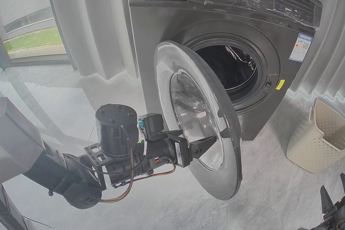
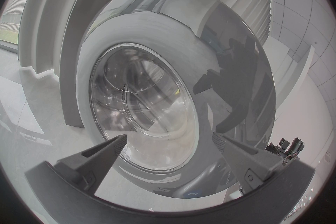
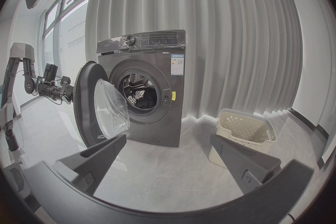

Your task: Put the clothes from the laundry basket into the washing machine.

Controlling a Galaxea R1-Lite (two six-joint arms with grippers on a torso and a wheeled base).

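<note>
The grey washing machine (image 1: pixel 201 26) stands with its round door (image 1: pixel 201 123) swung wide open toward my left. Dark clothes (image 3: pixel 145 101) lie inside the drum (image 1: pixel 230 69). The cream laundry basket (image 1: pixel 320 137) sits on the floor to the right of the machine; its inside (image 3: pixel 245 126) shows bare perforated walls. My left gripper (image 1: pixel 206 146) is open, right at the door's outer face (image 2: pixel 150 95); whether it touches the door I cannot tell. My right gripper (image 3: pixel 166 140) is open and holds nothing, low near the basket, facing the machine (image 3: pixel 147 84).
White curtains (image 3: pixel 227 42) hang behind the machine and basket. A window (image 1: pixel 28 26) lies far left. Grey tile floor (image 1: pixel 273 184) is free in front of the machine, between door and basket.
</note>
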